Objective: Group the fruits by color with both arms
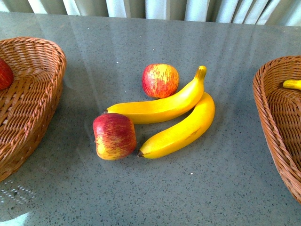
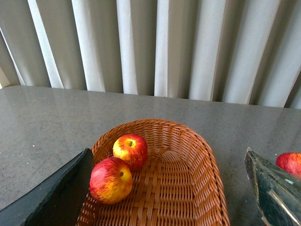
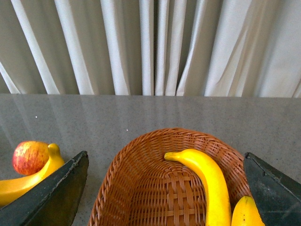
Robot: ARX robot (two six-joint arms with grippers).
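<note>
- On the grey bench (image 1: 225, 188), what do you have left?
- Two round red-and-yellow apples (image 1: 160, 80) and two long yellow bananas (image 1: 181, 129), close together between the baskets.
- Why two baskets?
- Your left brown woven basket (image 1: 42, 94) takes red, your right brown woven basket (image 1: 277, 113) takes yellow.
- And your hands?
- Your left hand (image 2: 167, 153) and right hand (image 3: 165, 154) hang over them, wide open, holding nothing.

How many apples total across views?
4. On the table: far apple and near apple. In the left basket: curtain-side apple and second basket apple. More could be hidden.
</note>
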